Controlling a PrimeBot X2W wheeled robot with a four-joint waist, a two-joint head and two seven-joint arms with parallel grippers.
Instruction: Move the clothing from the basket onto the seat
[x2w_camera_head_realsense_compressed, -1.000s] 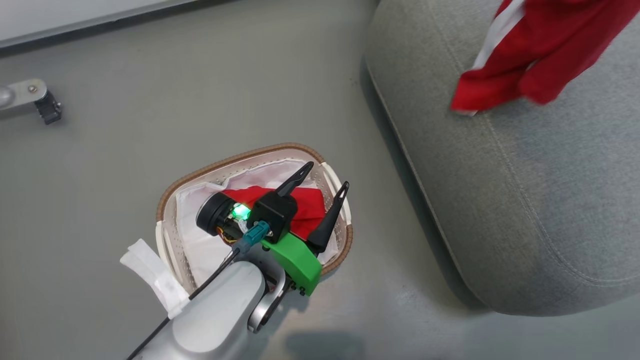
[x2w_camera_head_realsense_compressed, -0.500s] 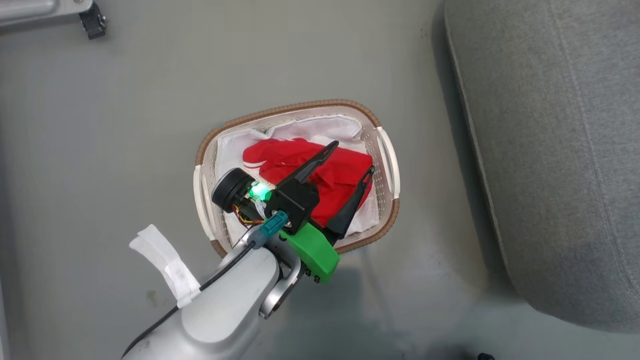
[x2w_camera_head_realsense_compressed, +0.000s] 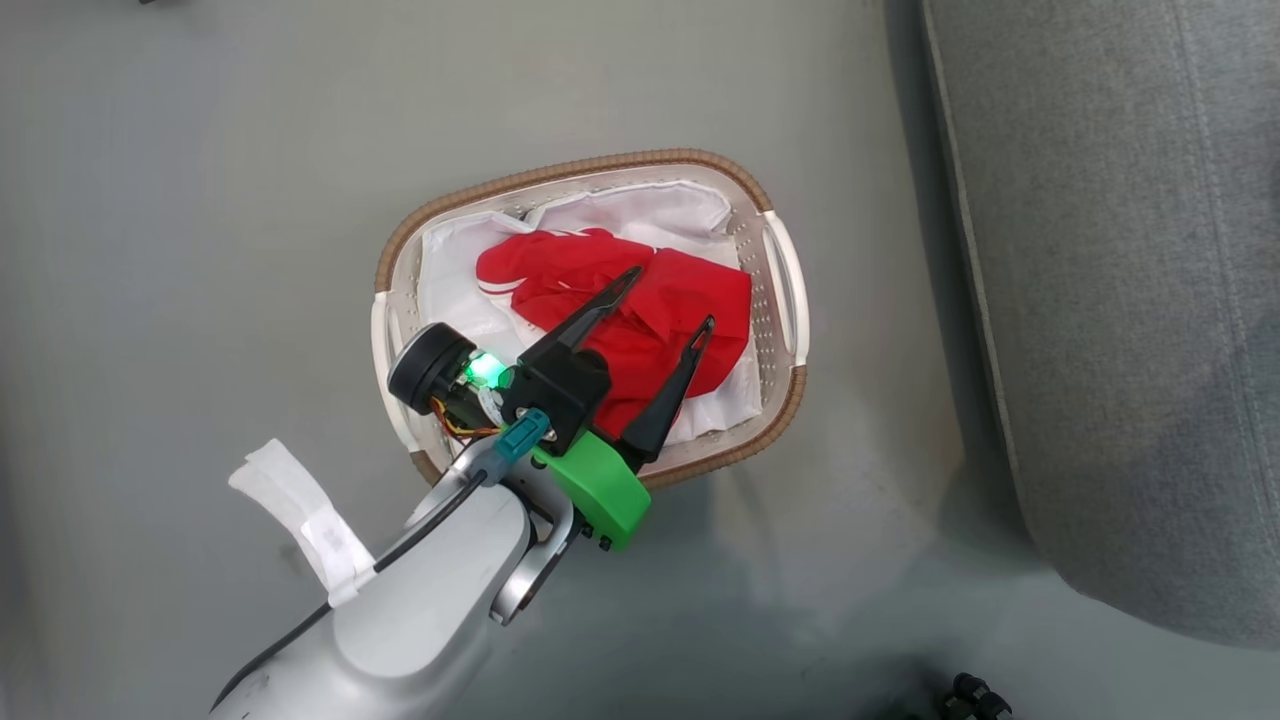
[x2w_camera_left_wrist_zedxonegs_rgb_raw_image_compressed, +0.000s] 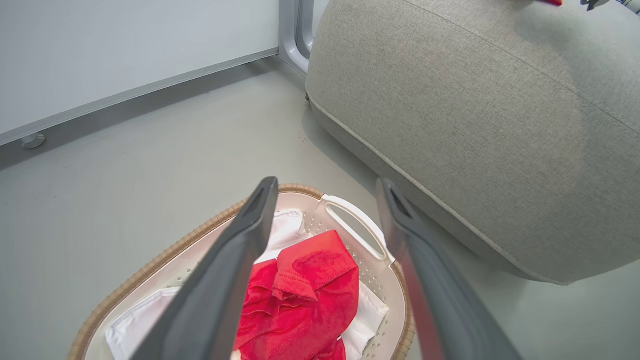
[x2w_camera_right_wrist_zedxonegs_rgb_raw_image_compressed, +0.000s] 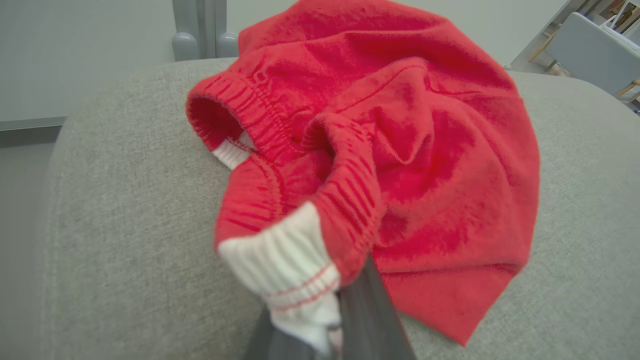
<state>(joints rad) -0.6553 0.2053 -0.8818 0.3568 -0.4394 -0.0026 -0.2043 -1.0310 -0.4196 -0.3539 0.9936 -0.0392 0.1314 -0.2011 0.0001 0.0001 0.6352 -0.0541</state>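
Observation:
The white basket (x2w_camera_head_realsense_compressed: 560, 172) with its brown rim stands on the floor, holding a crumpled red garment (x2w_camera_head_realsense_compressed: 560, 270) on a white liner (x2w_camera_head_realsense_compressed: 650, 205). My left gripper (x2w_camera_head_realsense_compressed: 672, 296) hovers open just above that garment, with nothing between its fingers. In the left wrist view the open left gripper (x2w_camera_left_wrist_zedxonegs_rgb_raw_image_compressed: 327, 184) frames the basket (x2w_camera_left_wrist_zedxonegs_rgb_raw_image_compressed: 150, 272) and the red garment (x2w_camera_left_wrist_zedxonegs_rgb_raw_image_compressed: 305, 295). The grey seat (x2w_camera_head_realsense_compressed: 1120, 300) rises to the right. A second red garment (x2w_camera_right_wrist_zedxonegs_rgb_raw_image_compressed: 400, 125) lies on the seat (x2w_camera_right_wrist_zedxonegs_rgb_raw_image_compressed: 125, 225). My right gripper (x2w_camera_right_wrist_zedxonegs_rgb_raw_image_compressed: 340, 320) is shut on its white ribbed trim.
Grey floor surrounds the basket. A pale wall with a baseboard (x2w_camera_left_wrist_zedxonegs_rgb_raw_image_compressed: 125, 95) and a metal post (x2w_camera_left_wrist_zedxonegs_rgb_raw_image_compressed: 295, 30) stand behind the seat (x2w_camera_left_wrist_zedxonegs_rgb_raw_image_compressed: 475, 125). White tape (x2w_camera_head_realsense_compressed: 300, 510) hangs off my left forearm. Small black parts (x2w_camera_head_realsense_compressed: 975, 695) sit at the bottom right.
The head camera has swung, so the basket now sits mid-picture and the seat's red garment has left that view. My left gripper stays open over the basket, now above the garment's middle.

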